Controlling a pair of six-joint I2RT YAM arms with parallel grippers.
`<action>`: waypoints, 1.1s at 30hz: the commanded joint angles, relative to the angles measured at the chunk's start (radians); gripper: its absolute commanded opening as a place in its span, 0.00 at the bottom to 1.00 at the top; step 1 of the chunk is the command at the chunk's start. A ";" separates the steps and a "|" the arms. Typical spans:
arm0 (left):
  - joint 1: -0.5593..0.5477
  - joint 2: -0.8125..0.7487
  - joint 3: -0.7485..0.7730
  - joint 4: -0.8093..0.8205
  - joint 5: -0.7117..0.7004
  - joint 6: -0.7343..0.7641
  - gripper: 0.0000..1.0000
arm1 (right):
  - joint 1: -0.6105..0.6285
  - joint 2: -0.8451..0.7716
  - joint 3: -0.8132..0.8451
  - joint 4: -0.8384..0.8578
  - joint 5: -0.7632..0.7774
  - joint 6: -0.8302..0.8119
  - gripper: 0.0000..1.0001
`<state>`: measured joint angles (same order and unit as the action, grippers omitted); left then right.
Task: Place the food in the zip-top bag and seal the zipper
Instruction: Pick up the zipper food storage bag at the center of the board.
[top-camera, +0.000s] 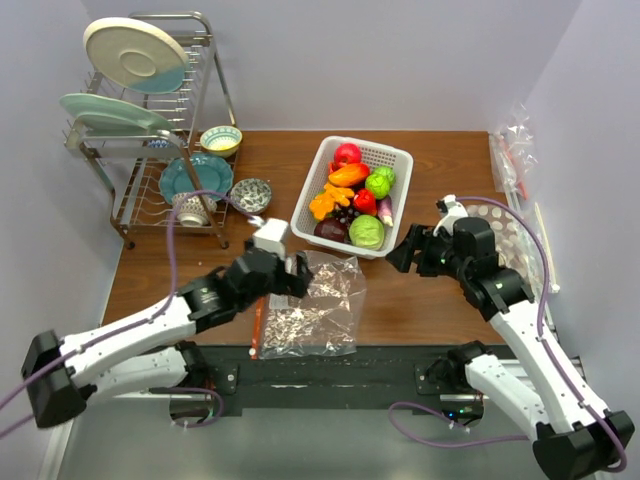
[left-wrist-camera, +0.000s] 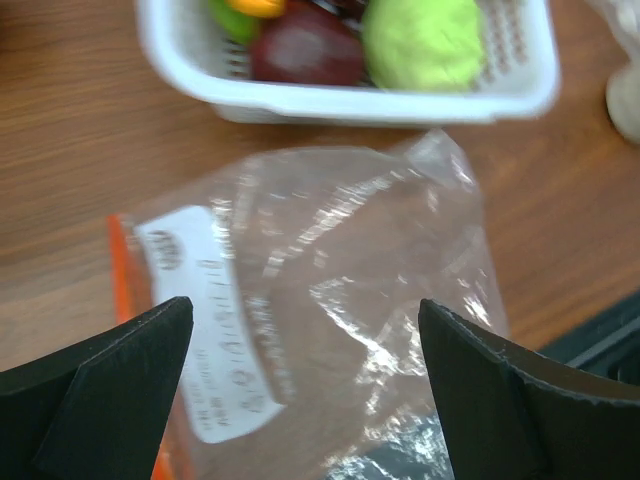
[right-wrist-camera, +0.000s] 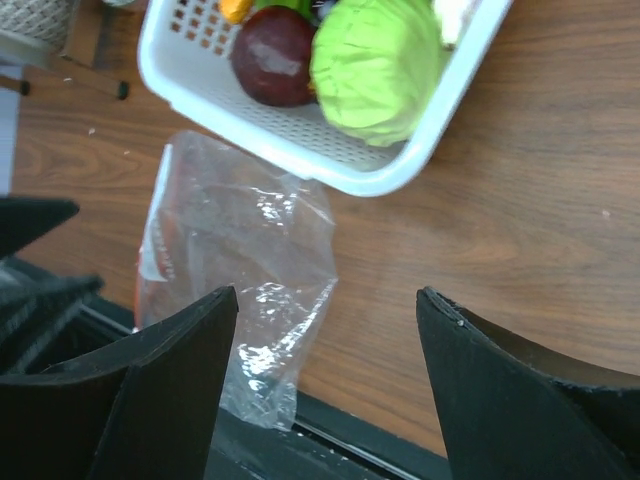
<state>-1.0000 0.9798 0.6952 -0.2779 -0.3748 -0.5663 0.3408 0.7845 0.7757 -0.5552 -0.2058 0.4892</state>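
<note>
Close against the left wrist lens, your left gripper (left-wrist-camera: 305, 320) has its jaws spread wide with nothing between them, and it hovers directly over the zip-top bag (left-wrist-camera: 340, 260). That bag lies flat and empty on the table (top-camera: 430, 300), just on your side of the white basket (top-camera: 310, 190) where the food (top-camera: 352, 195) sits. What matters for your next move is the zipper (top-camera: 257, 325). It runs along the bag's left edge, its long axis pointing from the arm bases toward the basket, so the mouth faces your left arm's side. Your right gripper (top-camera: 400, 252) is likewise open and empty, near the basket's near-right corner and well apart from the zipper. I judge the left arm better placed to lift the mouth, and the right to fetch food.
</note>
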 joint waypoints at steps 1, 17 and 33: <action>0.217 -0.136 -0.091 0.017 0.157 -0.063 1.00 | 0.007 0.041 -0.042 0.145 -0.194 0.014 0.69; 0.429 -0.233 0.094 -0.217 0.150 -0.109 1.00 | 0.545 0.363 0.092 0.294 0.075 0.146 0.69; 0.429 -0.374 0.274 -0.374 -0.062 0.057 1.00 | 0.946 0.870 0.459 0.123 0.723 0.295 0.84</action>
<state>-0.5758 0.6277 0.9409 -0.6189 -0.3767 -0.5735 1.2697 1.5894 1.1362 -0.3592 0.3321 0.7589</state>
